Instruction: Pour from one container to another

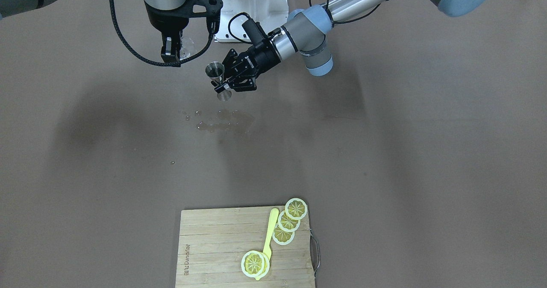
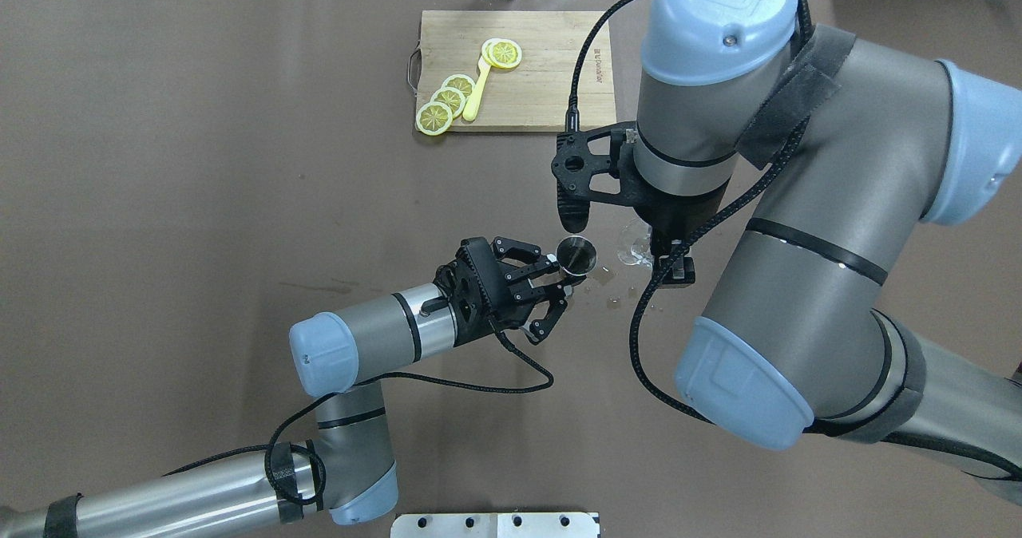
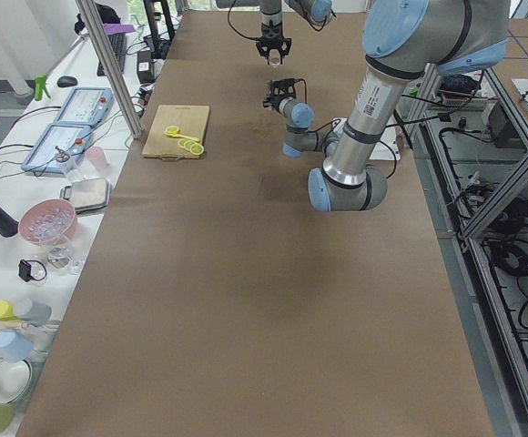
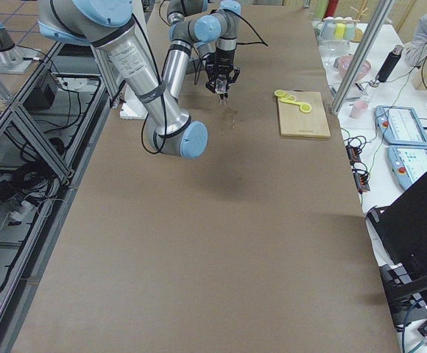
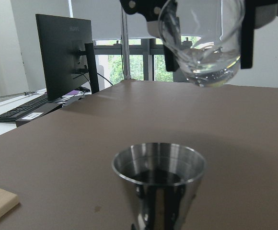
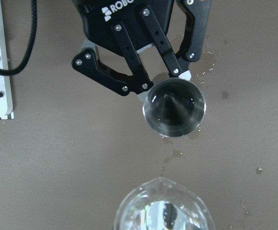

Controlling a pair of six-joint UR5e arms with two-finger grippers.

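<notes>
Brown worktop (image 1: 384,151). Right hand (image 1: 174,52) clamped on clear round-bottomed glass cup (image 5: 203,43) with a little water in it, raised above and just beside the small steel jigger (image 5: 159,172). Left hand (image 2: 564,278) pinches the jigger at its waist. Wet patch (image 1: 220,121) on worktop nearby. Risk: narrow jigger mouth and off-centre glass lip, so the stream misses and spills. Jigger fill level unreadable; its lower half is cut off in the wrist view.

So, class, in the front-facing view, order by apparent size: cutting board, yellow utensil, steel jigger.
Largest to smallest: cutting board, yellow utensil, steel jigger. The jigger is farther up the table, so distance may shrink it.
</notes>
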